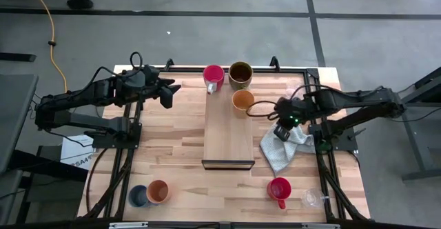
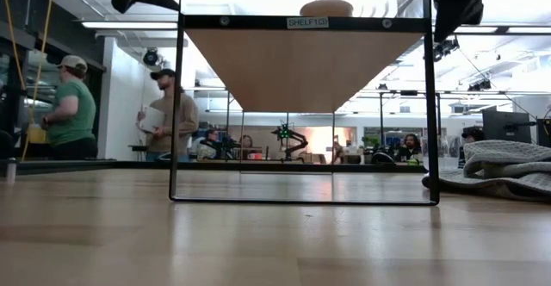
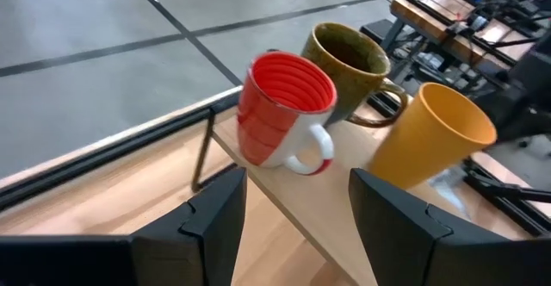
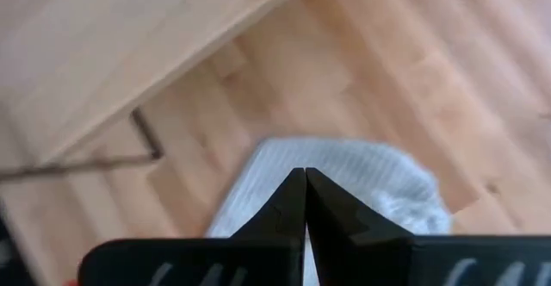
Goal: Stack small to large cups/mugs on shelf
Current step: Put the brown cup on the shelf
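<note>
The shelf [image 1: 229, 132] is a pale board raised on a dark frame [image 2: 176, 105]. At its far end stand a red mug [image 1: 213, 75], a large olive-brown mug [image 1: 240, 72] and an orange cup [image 1: 242, 101], each on its base. The left wrist view also shows the red mug [image 3: 280, 109], the olive mug [image 3: 349, 62] and the orange cup [image 3: 430, 135]. My left gripper [image 1: 169, 91] is open and empty, left of the red mug above shelf height [image 3: 297, 208]. My right gripper [image 1: 281, 131] is shut and empty, hovering over the grey cloth [image 4: 362, 183].
Near the front edge stand a blue cup [image 1: 138, 196], an orange cup [image 1: 158, 191], a red mug [image 1: 279, 189] and a clear glass [image 1: 311, 198]. The pale grey cloth [image 1: 282, 150] lies right of the shelf. People stand in the room behind [image 2: 73, 109].
</note>
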`<state>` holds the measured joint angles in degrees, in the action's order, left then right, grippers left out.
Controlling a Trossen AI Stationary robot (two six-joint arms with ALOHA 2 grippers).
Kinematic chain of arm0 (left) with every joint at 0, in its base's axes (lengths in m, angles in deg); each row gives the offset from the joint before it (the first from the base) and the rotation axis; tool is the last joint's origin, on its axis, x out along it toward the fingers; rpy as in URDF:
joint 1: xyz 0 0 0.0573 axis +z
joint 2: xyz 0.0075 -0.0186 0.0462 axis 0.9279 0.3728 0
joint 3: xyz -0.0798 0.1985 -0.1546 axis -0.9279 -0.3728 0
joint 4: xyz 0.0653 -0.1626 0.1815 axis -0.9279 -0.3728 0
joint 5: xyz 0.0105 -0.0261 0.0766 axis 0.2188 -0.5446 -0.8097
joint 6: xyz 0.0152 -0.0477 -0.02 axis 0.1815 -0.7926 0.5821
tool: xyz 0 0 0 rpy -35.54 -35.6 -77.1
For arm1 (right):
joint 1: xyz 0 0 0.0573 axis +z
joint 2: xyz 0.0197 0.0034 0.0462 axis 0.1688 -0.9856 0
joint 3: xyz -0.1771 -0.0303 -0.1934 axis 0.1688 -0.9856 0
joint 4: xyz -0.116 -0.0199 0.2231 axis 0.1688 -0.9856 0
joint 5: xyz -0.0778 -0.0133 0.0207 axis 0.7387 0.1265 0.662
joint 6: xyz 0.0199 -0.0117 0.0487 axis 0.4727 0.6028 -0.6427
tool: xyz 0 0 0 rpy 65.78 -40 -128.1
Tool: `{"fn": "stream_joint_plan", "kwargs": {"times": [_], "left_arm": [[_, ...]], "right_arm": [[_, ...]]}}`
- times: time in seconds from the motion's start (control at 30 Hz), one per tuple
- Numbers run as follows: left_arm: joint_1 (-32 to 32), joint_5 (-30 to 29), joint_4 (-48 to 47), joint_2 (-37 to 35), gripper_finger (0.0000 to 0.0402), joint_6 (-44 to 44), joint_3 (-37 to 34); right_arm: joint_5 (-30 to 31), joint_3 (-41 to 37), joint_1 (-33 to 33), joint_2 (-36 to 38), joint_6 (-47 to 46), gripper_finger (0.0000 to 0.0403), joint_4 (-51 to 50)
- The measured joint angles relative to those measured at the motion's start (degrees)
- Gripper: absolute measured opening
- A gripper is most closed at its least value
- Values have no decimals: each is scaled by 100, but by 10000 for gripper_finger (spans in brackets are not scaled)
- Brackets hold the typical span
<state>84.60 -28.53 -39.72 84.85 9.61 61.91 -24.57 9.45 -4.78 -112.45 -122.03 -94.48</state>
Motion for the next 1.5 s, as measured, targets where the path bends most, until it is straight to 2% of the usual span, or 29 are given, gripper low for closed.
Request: {"fn": "stream_joint_plan", "kwargs": {"times": [0.13, 0.23, 0.33, 0.4, 0.5, 0.6, 0.7, 0.8, 0.97, 1.1, 1.23, 1.4, 1.5], "left_arm": [[0, 128, -4, 0, 193, -98, 0], [0, 138, -4, 0, 193, -100, 0], [0, 257, -4, 0, 193, -101, 0], [0, 341, -2, 0, 193, -100, 0], [0, 510, 0, 0, 193, -56, 0], [0, 671, 19, 0, 193, -4, 0], [0, 807, 36, 0, 193, 111, 0], [0, 841, 39, 0, 193, 127, 0], [0, 852, 38, 0, 193, 128, 0], [0, 1161, 37, -2, 193, 119, 0], [0, 1790, 37, 0, 193, 116, 1], [-166, 3132, -61, 0, 193, -73, 2], [-702, 3269, -360, 44, 193, -471, 4]], "right_arm": [[665, -458, 132, 431, -347, 0, 87], [663, -1083, 145, 983, -525, 0, 453], [613, -1742, 112, 1680, -581, 0, 1262], [604, -2105, 11, 2164, -461, 0, 2152], [655, -2546, -217, 2807, 121, 0, 4027], [684, -2843, -428, 3218, 1049, 0, 5907], [704, -2978, -578, 3423, 2354, 0, 6830], [711, -2938, -628, 3470, 2903, 0, 6868], [793, -2918, -696, 3419, 2723, 0, 6858], [799, -2916, -696, 3337, 2652, 0, 6860], [797, -2916, -696, 3213, 2652, 0, 6858], [795, -2911, -696, 3039, 2652, 0, 6855], [795, -2911, -696, 2960, 2652, 0, 6858]]}}
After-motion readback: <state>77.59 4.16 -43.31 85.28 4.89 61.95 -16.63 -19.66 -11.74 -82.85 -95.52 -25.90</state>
